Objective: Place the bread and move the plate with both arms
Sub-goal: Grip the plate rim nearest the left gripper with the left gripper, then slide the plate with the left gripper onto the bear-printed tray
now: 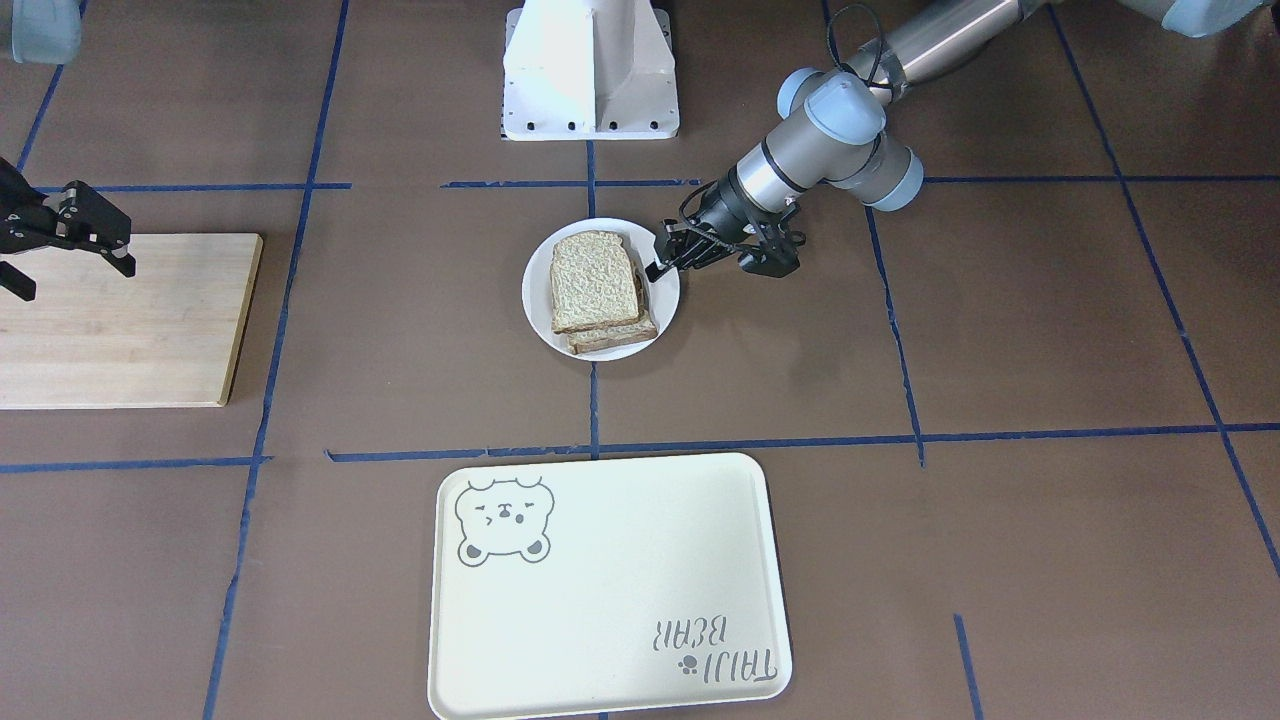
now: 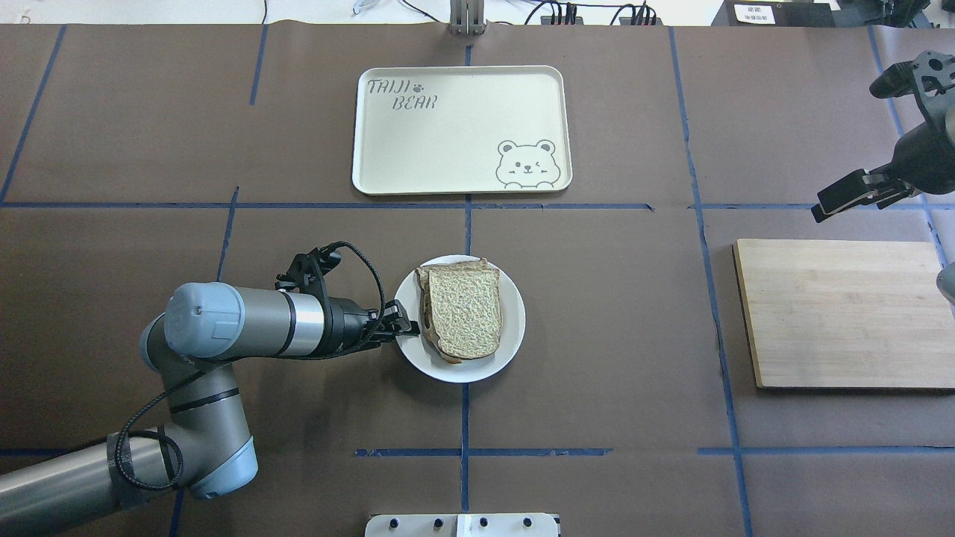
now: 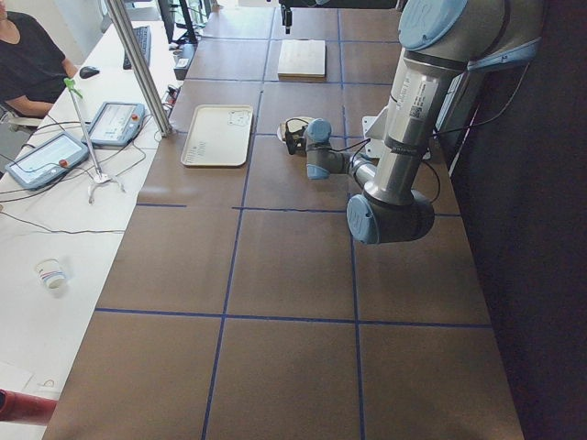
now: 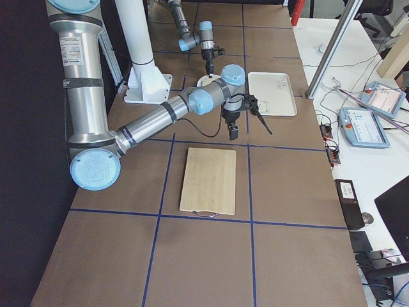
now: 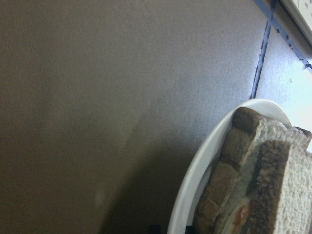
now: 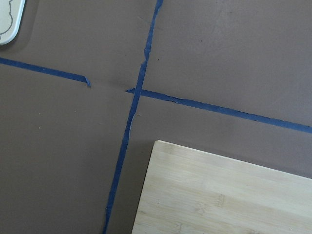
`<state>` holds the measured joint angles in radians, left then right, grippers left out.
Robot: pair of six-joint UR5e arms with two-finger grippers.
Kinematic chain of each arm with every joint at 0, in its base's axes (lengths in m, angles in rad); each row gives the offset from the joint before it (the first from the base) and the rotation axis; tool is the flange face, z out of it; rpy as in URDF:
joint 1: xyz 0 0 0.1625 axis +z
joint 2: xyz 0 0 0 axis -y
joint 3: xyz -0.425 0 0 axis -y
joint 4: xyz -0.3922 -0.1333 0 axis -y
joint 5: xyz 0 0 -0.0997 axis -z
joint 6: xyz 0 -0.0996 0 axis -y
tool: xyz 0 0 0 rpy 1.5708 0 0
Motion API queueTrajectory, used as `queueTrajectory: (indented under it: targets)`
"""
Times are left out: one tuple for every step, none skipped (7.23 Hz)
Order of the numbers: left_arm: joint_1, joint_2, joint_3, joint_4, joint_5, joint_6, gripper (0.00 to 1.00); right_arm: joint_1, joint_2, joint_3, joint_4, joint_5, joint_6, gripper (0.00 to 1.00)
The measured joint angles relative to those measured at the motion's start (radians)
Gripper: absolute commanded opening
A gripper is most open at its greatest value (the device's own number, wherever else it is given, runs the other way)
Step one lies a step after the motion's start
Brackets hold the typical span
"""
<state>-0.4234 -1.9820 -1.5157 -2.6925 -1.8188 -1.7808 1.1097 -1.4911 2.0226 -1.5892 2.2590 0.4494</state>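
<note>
The bread (image 1: 593,280) lies on a darker toast slice (image 1: 612,338) on the small white plate (image 1: 538,305) at mid-table. It also shows in the overhead view (image 2: 466,309), on the plate (image 2: 509,328). My left gripper (image 1: 655,266) lies low at the plate's rim on the robot's left side, its fingertips closed on the rim (image 2: 406,328). The left wrist view shows the plate's rim (image 5: 195,185) and the stacked slices (image 5: 253,185) close up. My right gripper (image 1: 75,280) is open and empty, above the wooden board's corner.
A wooden cutting board (image 2: 843,313) lies on the robot's right. A cream bear tray (image 2: 462,127) lies beyond the plate, on the far side from the robot. The white pedestal (image 1: 590,70) stands at the robot's base. Blue tape lines cross the brown table.
</note>
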Motion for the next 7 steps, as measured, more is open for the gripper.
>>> queueTrajectory:
  targets:
    - [-0.005, -0.001, -0.01, -0.002, -0.001, -0.013, 0.0, 0.001, 0.0, 0.001, -0.001, 0.0, 0.001, 1.0]
    - [-0.011, -0.002, -0.015, -0.016, -0.001, -0.055, 0.0, 0.003, 0.001, 0.003, -0.004, -0.001, 0.004, 1.0]
    - [-0.019, -0.005, -0.017, -0.052, 0.002, -0.12, 0.0, 0.012, 0.0, 0.005, -0.006, -0.001, 0.01, 1.0]
    - [-0.029, -0.009, -0.018, -0.089, 0.017, -0.187, 0.0, 0.025, 0.001, 0.0, -0.006, -0.003, 0.014, 1.0]
    - [-0.038, -0.017, -0.018, -0.113, 0.054, -0.25, 0.0, 0.031, 0.002, -0.011, -0.003, -0.007, 0.017, 1.0]
    - [-0.046, -0.032, -0.015, -0.124, 0.109, -0.311, 0.0, 0.034, -0.002, -0.014, 0.001, -0.008, 0.018, 1.0]
    - [-0.052, -0.055, -0.007, -0.129, 0.179, -0.365, 0.0, 0.038, -0.005, -0.014, 0.002, -0.007, 0.018, 1.0]
